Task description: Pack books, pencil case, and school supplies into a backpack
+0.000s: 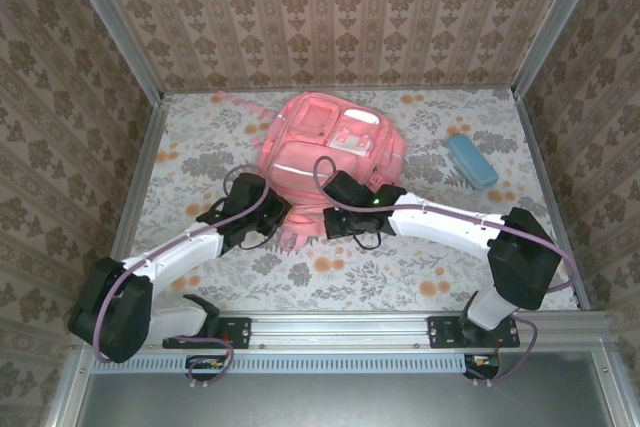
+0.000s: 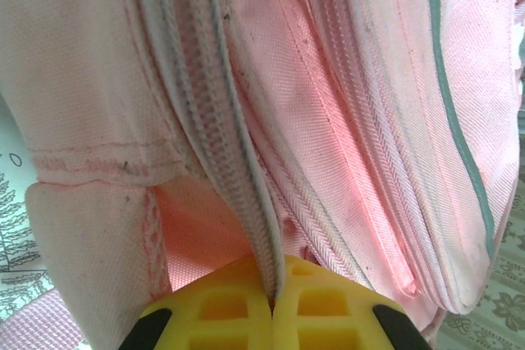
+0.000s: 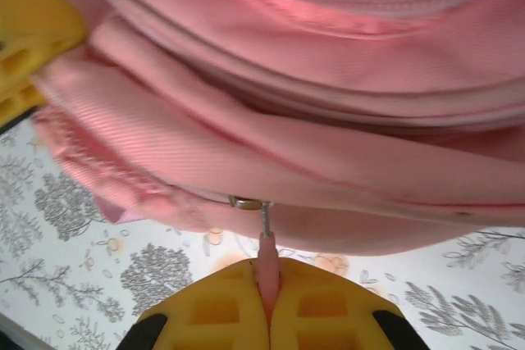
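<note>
Reaching inward, both arms meet at the near edge of the soft pink woven backpack [image 1: 330,142] on the table [image 1: 400,272], the left gripper [image 2: 273,294] pinched tight on its ribbed zip seam [image 2: 244,194], the right gripper [image 3: 268,278] clamped on the pink zip pull [image 3: 267,245], the smooth, rounded blue pencil case [image 1: 471,160] lying well apart to the right.

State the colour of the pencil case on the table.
Light blue; the pencil case shows best in the top external view, right of the backpack.
</note>
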Motion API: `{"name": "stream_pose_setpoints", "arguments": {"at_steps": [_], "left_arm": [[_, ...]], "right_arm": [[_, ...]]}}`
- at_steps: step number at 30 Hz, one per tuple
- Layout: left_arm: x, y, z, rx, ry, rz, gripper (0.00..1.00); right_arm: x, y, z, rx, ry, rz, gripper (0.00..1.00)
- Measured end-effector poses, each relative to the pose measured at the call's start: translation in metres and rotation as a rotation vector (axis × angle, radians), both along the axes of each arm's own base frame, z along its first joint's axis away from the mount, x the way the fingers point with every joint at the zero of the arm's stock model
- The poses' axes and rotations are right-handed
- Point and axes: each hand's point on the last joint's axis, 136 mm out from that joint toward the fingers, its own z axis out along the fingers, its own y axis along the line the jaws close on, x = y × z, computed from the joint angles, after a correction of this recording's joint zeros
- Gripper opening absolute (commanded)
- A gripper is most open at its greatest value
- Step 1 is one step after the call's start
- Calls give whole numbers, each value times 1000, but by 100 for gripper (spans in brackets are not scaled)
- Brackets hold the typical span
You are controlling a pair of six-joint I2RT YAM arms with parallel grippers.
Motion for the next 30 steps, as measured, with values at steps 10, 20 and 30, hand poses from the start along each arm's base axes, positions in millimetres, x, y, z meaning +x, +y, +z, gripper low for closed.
{"name": "stream_pose_setpoints", "arguments": {"at_steps": [10, 20, 30], "left_arm": [[3, 14, 6, 20, -21, 30, 0], [4, 28, 14, 29, -40, 53, 0], [-5, 37, 13, 35, -33, 59, 0]], "right_arm": [[13, -50, -7, -62, 0, -122, 0], [41, -88, -14, -77, -2, -159, 0], [73, -126, -41, -90, 50, -210, 0]]}}
